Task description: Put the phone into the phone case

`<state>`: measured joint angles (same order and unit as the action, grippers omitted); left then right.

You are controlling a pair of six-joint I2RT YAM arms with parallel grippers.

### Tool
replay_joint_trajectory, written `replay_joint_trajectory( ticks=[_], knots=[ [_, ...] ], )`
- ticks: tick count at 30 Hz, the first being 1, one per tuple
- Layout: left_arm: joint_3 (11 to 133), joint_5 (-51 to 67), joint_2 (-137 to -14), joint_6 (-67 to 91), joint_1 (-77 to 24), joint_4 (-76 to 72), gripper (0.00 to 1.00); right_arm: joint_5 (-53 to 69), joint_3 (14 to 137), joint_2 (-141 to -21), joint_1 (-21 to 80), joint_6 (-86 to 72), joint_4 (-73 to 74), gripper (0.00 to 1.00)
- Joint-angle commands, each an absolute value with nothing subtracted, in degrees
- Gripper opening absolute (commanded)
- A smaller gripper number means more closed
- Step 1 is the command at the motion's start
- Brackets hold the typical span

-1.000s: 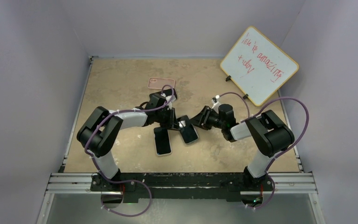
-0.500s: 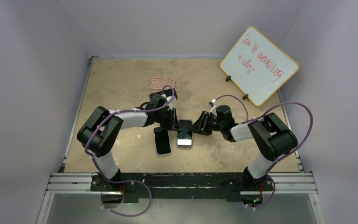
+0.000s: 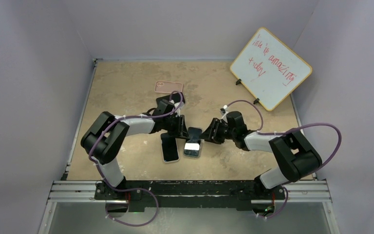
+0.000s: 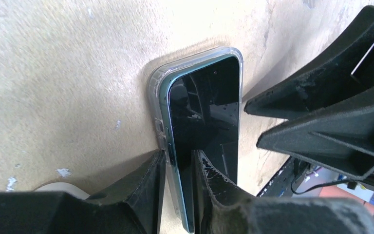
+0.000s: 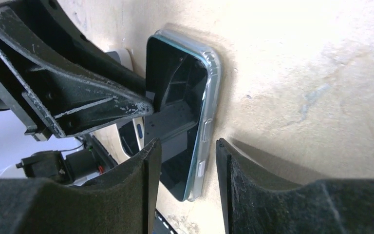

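The phone looks half-seated in the case; the left pincer straddles its raised edge, grip unclear, and the right pincer stands parted alongside, so next that edge likely needs pressing home.

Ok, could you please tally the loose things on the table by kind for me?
Phones: 3, the middle phone, the left phone and the black phone at the back
Phone cases: 2, the clear case and the pink case
Whiteboards: 1, the whiteboard
Total: 6
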<state>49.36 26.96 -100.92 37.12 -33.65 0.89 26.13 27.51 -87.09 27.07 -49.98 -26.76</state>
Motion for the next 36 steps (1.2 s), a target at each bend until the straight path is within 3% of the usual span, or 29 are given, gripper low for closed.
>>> replay_joint_trajectory(
  ticks=[1, 11, 15, 20, 24, 29, 36],
  knots=[
    [47.5, 30.2, -100.7, 38.9, -34.3, 0.9, 0.24, 21.6, 24.6, -84.4, 27.3, -52.1, -25.4, 0.47],
    [45.6, 32.7, -101.4, 43.7, -34.4, -4.0, 0.17, 12.7, 21.3, -80.2, 33.0, -58.0, -22.4, 0.52],
    [43.9, 33.5, -101.5, 46.9, -34.4, -7.3, 0.18, 9.6, 21.2, -80.9, 36.5, -61.4, -23.4, 0.6],
    [41.9, 33.4, -101.7, 51.1, -34.5, -11.8, 0.2, 12.2, 18.9, -83.2, 36.8, -66.5, -34.4, 0.64],
    [39.6, 34.5, -102.0, 55.3, -34.5, -17.0, 0.21, 18.2, 17.1, -87.6, 36.7, -71.5, -52.4, 0.63],
    [39.3, 35.5, -101.9, 57.0, -34.9, -18.9, 0.32, 22.2, 15.9, -91.7, 36.8, -76.9, -69.3, 0.6],
    [39.6, 35.2, -101.1, 55.9, -34.8, -17.4, 0.42, 24.9, 15.8, -92.2, 36.5, -76.7, -75.2, 0.6]
  ],
)
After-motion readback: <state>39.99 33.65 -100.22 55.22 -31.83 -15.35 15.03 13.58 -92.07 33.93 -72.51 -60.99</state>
